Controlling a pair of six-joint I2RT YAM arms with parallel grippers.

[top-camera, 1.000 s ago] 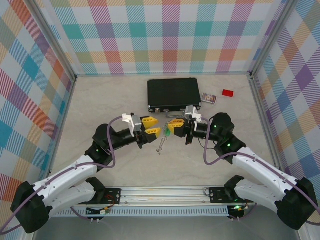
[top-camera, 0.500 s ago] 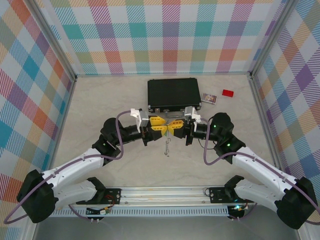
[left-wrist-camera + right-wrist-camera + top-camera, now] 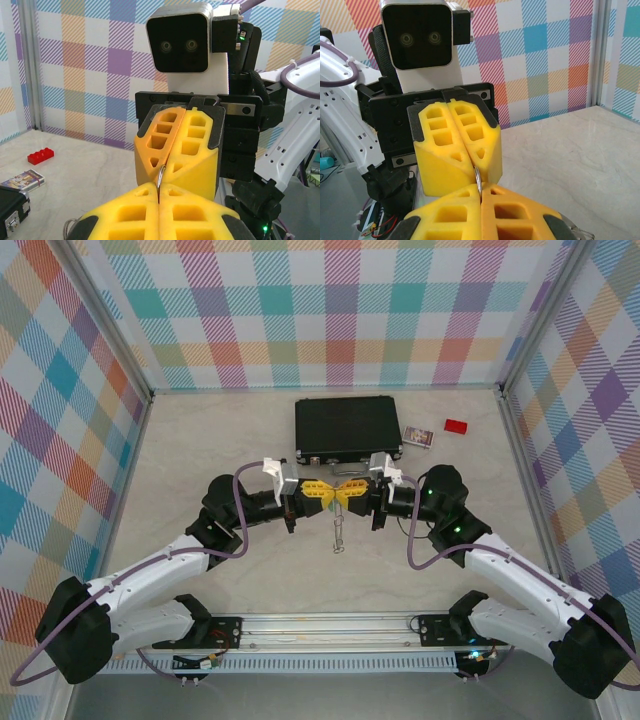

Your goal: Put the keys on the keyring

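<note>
My two grippers meet tip to tip above the middle of the table. The left gripper [image 3: 322,494] and the right gripper [image 3: 347,494] are both shut on the keyring [image 3: 338,530], a chain of linked metal rings that hangs below them. In the left wrist view a short arc of the keyring [image 3: 161,177] shows between my left gripper [image 3: 159,192] and the facing right gripper [image 3: 170,162]. The right wrist view shows the same arc of the keyring [image 3: 478,181] pinched by the right gripper [image 3: 481,192] and the left gripper [image 3: 471,161]. The keys are hidden.
A black case [image 3: 347,428] lies just behind the grippers. To its right are a small printed card [image 3: 418,436] and a red block [image 3: 456,426]. Plaid walls close in the back and both sides. Bare table lies to the left and in front.
The left gripper has moved right, up to the right gripper, and closed on the keyring. The ring has swung from tilted to nearly straight down. The right arm stayed put.
</note>
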